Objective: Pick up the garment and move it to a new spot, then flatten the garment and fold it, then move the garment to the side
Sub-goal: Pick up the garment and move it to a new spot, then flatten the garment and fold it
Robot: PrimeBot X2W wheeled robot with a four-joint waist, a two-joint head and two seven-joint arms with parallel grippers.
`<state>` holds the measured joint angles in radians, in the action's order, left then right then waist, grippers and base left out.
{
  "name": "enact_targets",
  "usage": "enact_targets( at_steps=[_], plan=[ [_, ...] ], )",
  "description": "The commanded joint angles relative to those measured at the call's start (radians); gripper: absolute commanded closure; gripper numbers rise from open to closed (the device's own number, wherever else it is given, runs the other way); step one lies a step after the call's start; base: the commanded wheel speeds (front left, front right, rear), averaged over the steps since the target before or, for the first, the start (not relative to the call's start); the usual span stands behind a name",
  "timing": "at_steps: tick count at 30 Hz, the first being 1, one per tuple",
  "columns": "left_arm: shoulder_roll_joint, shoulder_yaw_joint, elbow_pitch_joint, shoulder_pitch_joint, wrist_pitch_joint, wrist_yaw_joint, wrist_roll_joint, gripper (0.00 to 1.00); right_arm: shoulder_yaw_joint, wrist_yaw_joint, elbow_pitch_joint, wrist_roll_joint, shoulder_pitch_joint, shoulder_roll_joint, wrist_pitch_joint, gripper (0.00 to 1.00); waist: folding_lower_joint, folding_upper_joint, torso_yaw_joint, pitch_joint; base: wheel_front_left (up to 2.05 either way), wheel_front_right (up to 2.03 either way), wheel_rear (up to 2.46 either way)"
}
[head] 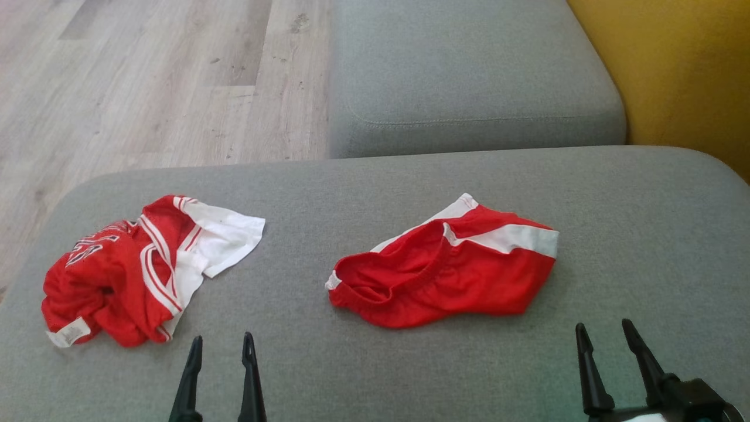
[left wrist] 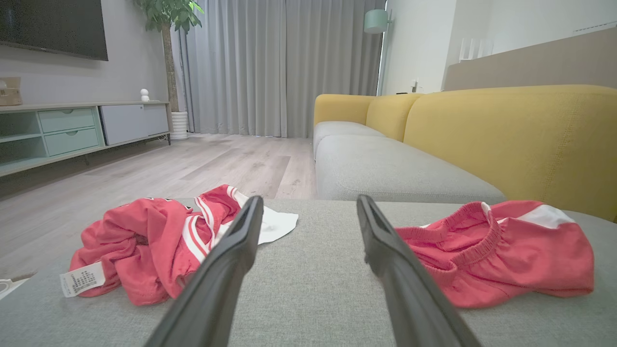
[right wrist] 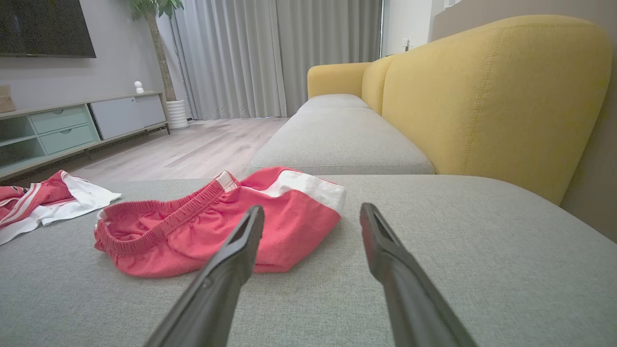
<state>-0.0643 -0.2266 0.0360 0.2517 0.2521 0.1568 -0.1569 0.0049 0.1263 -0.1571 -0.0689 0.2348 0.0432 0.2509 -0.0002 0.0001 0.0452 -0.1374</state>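
Both left gripper (head: 222, 338) and right gripper (head: 603, 324) spread, empty | crumpled red jersey (head: 111, 281) | elastic-waist red shorts (head: 451, 275) | woven grey cushion (head: 351, 363)

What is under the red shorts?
The shorts lie on the grey cushion. Whether anything else lies beneath them cannot be seen, because the cloth covers it.

Home living rm: grey/yellow sofa (left wrist: 506, 135), wall TV (left wrist: 53, 26), low sideboard (left wrist: 62, 130) w/ drawers, full curtains (left wrist: 270, 67), potted plant (left wrist: 168, 62), wood floor (left wrist: 193, 168).

Care label (left wrist: 83, 281) — print too small.
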Motion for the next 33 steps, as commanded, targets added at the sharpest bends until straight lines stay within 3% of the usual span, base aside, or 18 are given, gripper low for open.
enact_targets(
  at_steps=[1,22,33],
  plan=[
    [0.013,0.035,-0.038,-0.035,0.01,-0.004,0.007,0.0,0.025,0.004,0.034,0.005,-0.034,0.007,0.011,0.0,0.0002,-0.0001,0.003,-0.001,0.0,0.0,0.0],
    [0.014,0.019,-0.033,-0.031,0.01,0.018,-0.004,0.0,0.027,0.004,0.028,0.012,-0.032,0.007,0.011,0.0,0.0002,-0.0001,0.02,-0.009,0.0,0.0,0.0],
    [0.014,0.006,-0.013,-0.052,0.01,0.004,0.004,0.0,0.027,0.004,0.031,0.004,-0.036,0.007,0.011,0.0,0.0002,-0.0001,0.018,0.009,0.0,0.0,0.0]
  ],
)
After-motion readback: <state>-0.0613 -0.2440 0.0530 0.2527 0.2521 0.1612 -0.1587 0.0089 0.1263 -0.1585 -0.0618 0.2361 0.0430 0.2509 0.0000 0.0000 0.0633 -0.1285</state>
